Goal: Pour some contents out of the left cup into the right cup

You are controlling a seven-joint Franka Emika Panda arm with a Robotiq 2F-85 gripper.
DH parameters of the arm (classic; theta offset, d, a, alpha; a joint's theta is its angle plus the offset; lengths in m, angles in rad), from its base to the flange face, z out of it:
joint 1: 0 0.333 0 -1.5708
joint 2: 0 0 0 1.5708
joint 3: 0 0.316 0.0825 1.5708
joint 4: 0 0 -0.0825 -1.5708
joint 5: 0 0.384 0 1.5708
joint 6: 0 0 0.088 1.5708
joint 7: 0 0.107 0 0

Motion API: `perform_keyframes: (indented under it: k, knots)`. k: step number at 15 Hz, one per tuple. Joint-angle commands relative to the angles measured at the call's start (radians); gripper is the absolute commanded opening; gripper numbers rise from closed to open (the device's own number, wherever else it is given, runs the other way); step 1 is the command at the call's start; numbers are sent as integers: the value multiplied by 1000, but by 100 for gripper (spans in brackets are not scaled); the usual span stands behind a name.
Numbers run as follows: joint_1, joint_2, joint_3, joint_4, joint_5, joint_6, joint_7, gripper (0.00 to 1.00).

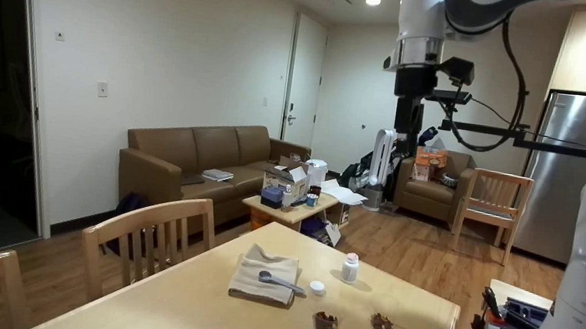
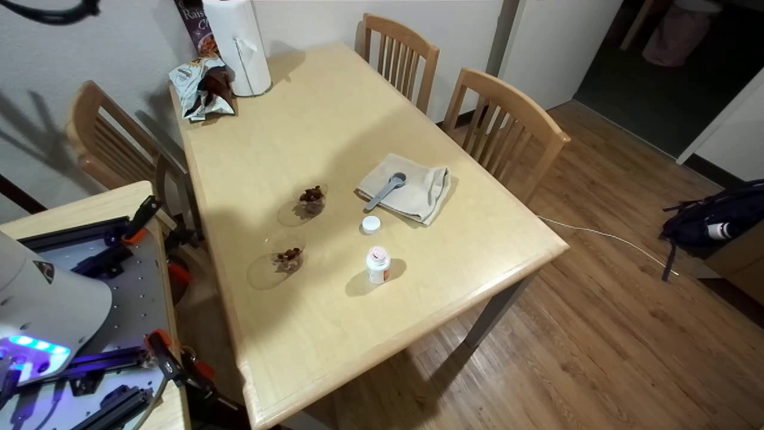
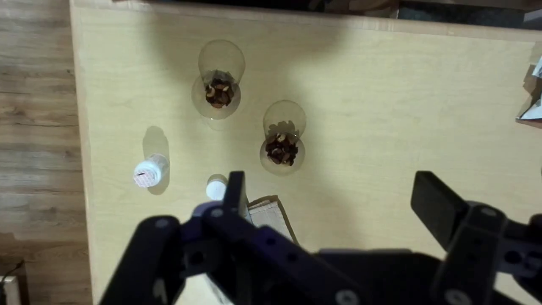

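The left cup point(image 1: 325, 325) is a small clear cup with dark dried fruit and nuts. It stands upright on the table and also shows in an exterior view point(image 2: 311, 200) and the wrist view point(image 3: 282, 151). The right cup point(image 1: 381, 324) is a similar clear cup with brownish contents, nearer the robot's edge of the table. It also shows in an exterior view point(image 2: 289, 261) and the wrist view point(image 3: 219, 94). My gripper point(image 1: 409, 144) hangs high above the table. In the wrist view its fingers point(image 3: 330, 190) are wide apart with nothing between them; both cups lie beyond the fingertips.
A white bottle point(image 1: 350, 268) and a white lid point(image 1: 317, 287) stand near the cups. A folded beige cloth point(image 1: 255, 286) bears a grey spoon point(image 1: 281, 282). An open snack bag point(image 2: 206, 89) and a paper towel roll point(image 2: 239, 51) stand at the table's far end. Chairs point(image 2: 501, 128) line one side.
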Motion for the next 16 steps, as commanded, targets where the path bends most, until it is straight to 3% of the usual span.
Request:
perform_keyframes:
  k: [1,10,16]
  knots:
    - [24,94,-61,-36,74,112,-158,100]
    - [15,384,-103,5,72,141,-435,100]
    - [10,389,-91,-3,70,145,-407,100]
